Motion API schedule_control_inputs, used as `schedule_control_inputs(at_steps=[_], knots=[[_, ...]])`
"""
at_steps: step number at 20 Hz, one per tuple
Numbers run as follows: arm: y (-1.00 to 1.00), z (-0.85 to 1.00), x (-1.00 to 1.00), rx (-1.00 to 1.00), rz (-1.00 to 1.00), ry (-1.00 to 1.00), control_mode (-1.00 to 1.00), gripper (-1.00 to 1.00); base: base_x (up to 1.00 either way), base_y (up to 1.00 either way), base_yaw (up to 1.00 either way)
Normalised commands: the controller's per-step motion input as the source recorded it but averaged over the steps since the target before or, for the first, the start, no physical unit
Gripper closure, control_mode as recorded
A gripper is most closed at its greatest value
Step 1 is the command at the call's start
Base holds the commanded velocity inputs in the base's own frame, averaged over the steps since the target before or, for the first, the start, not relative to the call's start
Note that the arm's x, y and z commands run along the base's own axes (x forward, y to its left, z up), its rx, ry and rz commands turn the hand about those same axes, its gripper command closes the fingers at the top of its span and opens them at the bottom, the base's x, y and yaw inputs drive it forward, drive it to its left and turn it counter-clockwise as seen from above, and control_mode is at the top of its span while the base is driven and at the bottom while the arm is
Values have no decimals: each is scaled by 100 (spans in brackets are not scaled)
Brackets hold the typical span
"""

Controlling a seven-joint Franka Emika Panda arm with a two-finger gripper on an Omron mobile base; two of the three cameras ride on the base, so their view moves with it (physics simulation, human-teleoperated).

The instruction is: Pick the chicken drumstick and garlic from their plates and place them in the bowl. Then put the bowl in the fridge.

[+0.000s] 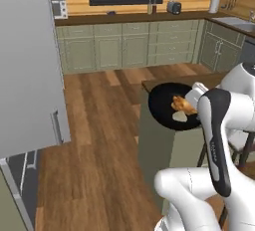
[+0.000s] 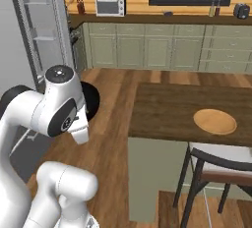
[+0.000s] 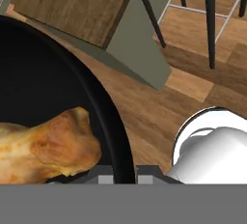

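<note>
The glossy black bowl (image 1: pixel 164 106) hangs in the air beside the dark wood island (image 1: pixel 209 79), at its near left corner. Inside it lie the golden-brown chicken drumstick (image 1: pixel 183 105) and the whitish garlic (image 1: pixel 180 117). My gripper (image 3: pixel 125 174) is shut on the bowl's rim (image 3: pixel 118 136), with the drumstick (image 3: pixel 53 146) close beside the fingers. From the right base view a slice of the bowl (image 2: pixel 92 100) shows behind my arm. A tan wooden plate (image 2: pixel 214 121) lies bare on the island. The grey fridge (image 1: pixel 27 60) stands to the left, its shelves (image 2: pixel 42 30) showing.
A chair (image 2: pixel 216 165) stands at the island's near side, its legs (image 3: pixel 210 20) showing in the hand view. Wood floor (image 1: pixel 99 140) lies open between the island and the fridge. Green cabinets (image 1: pixel 124 46) and a counter line the far wall.
</note>
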Motion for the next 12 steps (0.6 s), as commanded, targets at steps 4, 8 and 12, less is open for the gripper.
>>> schedule_control_inputs(at_steps=[4,8,12], knots=[[0,0,0,0,0,0,100,100,48,100,-24],[0,0,0,0,0,0,100,100,68,29,-6],[0,0,0,0,0,0,100,100,72,-58,8]])
